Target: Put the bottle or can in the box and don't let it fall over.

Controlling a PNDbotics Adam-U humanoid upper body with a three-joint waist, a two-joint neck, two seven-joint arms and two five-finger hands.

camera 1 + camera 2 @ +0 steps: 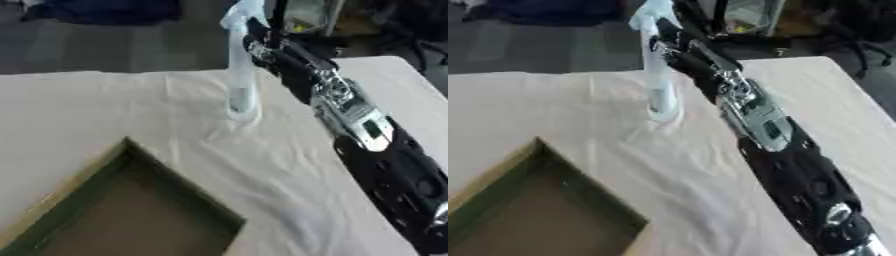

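A tall, slim, clear plastic bottle stands upright on the table, which is covered with a cream-white cloth that has some soft wrinkles. The base of the bottle touches the cloth near the far middle part of the table, and its pale top reaches up past the far edge of the table in the picture. The right arm, black with silver joints, comes in from the lower right corner and stretches across the table toward the bottle. The right hand is at the upper part of the bottle, just beside it on the right side and touching it or almost touching it; the fingers are dark and blurred there, so I cannot tell if they are closed around the bottle or only near it. An open brown cardboard box with dark inner walls lies in the lower left part of the view, on the near side of the table. The bottle is outside this box, well apart from it, farther away and to the right of its nearest corner. The left hand does not appear in either view.
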